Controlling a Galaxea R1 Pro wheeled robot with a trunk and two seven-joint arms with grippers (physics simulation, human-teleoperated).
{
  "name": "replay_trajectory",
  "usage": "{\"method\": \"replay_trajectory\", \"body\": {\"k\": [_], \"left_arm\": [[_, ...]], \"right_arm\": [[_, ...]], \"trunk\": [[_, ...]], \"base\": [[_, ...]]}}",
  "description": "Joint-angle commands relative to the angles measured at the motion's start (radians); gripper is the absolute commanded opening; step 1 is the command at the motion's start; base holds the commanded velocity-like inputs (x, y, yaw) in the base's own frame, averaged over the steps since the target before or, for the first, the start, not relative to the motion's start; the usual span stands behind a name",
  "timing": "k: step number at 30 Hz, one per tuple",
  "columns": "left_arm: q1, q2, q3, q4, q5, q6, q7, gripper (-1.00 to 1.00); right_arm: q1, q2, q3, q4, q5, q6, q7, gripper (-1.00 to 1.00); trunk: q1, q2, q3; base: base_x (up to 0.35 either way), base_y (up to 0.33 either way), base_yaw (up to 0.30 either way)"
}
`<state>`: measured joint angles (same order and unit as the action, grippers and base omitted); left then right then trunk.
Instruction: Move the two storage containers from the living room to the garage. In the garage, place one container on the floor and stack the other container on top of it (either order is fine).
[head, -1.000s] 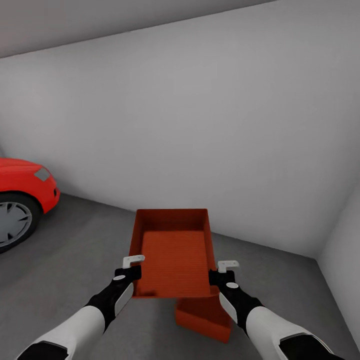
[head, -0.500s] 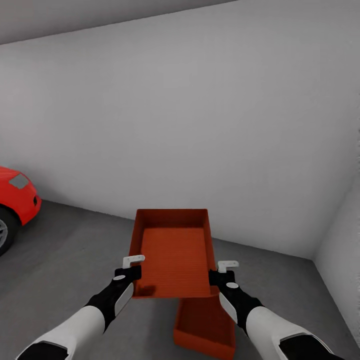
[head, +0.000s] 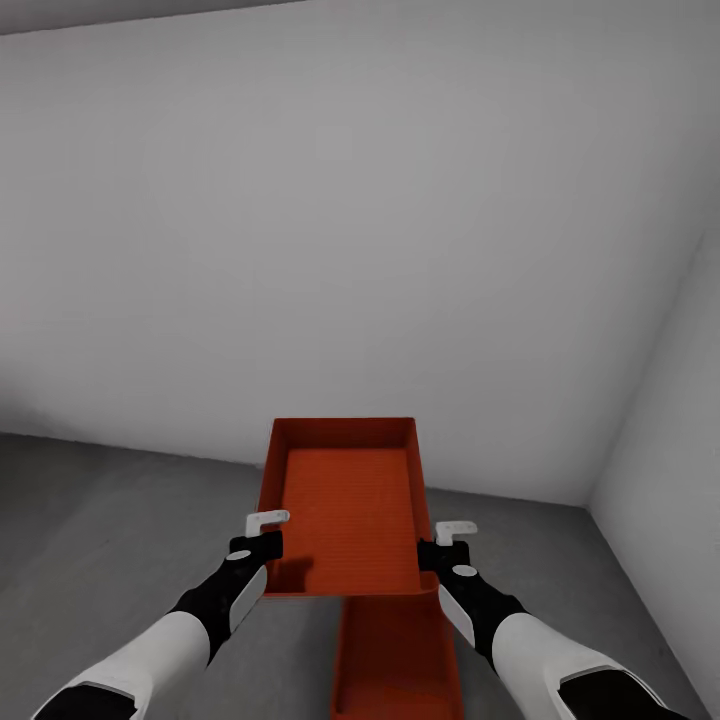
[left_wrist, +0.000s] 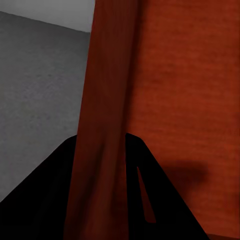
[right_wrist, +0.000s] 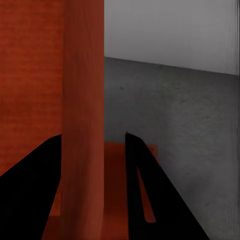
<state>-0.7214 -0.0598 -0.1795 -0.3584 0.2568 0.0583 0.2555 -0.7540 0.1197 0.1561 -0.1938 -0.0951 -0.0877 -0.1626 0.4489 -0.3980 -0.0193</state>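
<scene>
Orange-red, smooth-walled, faintly ribbed inside: the held storage container (head: 345, 510) hangs between both end effectors, long axis pointing away toward the white wall (head: 350, 230). Left end effector (head: 262, 545) pinches its left long wall; the dark fingers (left_wrist: 50, 200) straddle that wall. Right end effector (head: 440, 553) pinches the right long wall likewise. Below it, second storage container (head: 395, 660) lies on the speckled grey concrete floor (head: 110, 530), now nearly parallel. The red car has left the view since a second ago.
</scene>
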Motion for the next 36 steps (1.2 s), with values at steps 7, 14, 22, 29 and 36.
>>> {"method": "replay_trajectory", "body": {"k": [7, 14, 22, 29, 36], "left_arm": [[-0.001, 0.009, 0.009, -0.006, -0.016, -0.014, 0.013, -1.0], [-0.001, 0.009, 0.01, -0.007, -0.016, -0.014, 0.013, -1.0], [-0.001, 0.009, 0.011, -0.007, -0.016, -0.014, 0.013, -1.0], [-0.001, 0.009, 0.011, -0.007, -0.016, -0.014, 0.013, -1.0], [-0.001, 0.009, 0.01, -0.007, -0.016, -0.014, 0.013, -1.0]], "right_arm": [[-0.001, 0.0, 0.013, 0.004, -0.02, -0.003, -0.005, -1.0], [-0.001, 0.0, 0.013, 0.004, -0.02, -0.003, -0.005, -1.0], [0.0, 0.0, 0.013, 0.004, -0.02, -0.003, -0.005, -1.0], [-0.001, 0.0, 0.013, 0.004, -0.02, -0.003, -0.005, -1.0], [-0.001, -0.001, 0.013, 0.004, -0.02, -0.003, -0.005, -1.0]], "trunk": [[0.001, -0.002, -0.002], [0.001, -0.002, -0.002], [0.001, -0.002, -0.002], [0.001, -0.002, -0.002], [0.001, -0.002, -0.002]], "base": [[0.191, 0.038, -0.283], [0.011, 0.001, -0.283], [0.0, 0.0, -0.283], [0.0, 0.0, -0.265], [0.0, 0.0, -0.034]]}}
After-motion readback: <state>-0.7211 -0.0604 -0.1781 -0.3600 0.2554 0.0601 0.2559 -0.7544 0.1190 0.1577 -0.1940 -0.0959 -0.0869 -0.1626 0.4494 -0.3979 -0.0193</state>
